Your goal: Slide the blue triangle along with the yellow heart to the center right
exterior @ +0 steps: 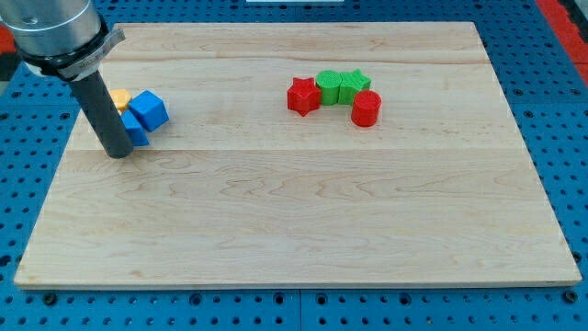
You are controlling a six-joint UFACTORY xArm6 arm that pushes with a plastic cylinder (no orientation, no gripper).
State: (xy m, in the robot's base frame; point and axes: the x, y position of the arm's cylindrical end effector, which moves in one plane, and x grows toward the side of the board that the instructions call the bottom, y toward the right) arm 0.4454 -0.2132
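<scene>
Camera view: wooden board (303,211) on a blue pegboard table (570,110). My tip (118,153) down on the wood near the board's left edge, at the view's left, just below and left of the blue and yellow cluster. No claw on this rod, so no wide, narrow or holding state to report. Rod standing in front of the cluster and covering much of it. Blue triangle (136,132) just right of the rod, only part of it showing; touching the rod or not, cannot tell. Blue cube-like block (149,108) above and right of it, touching it. Yellow block (119,97) peeking out right of the rod at the cluster's top, shape unclear; yellow heart not made out, hidden behind the rod or too little visible. Well apart, at upper centre right: red star (302,96), two green blocks (329,87) (353,85) side by side just right of it, red cylinder (366,108) just below the right green one.
</scene>
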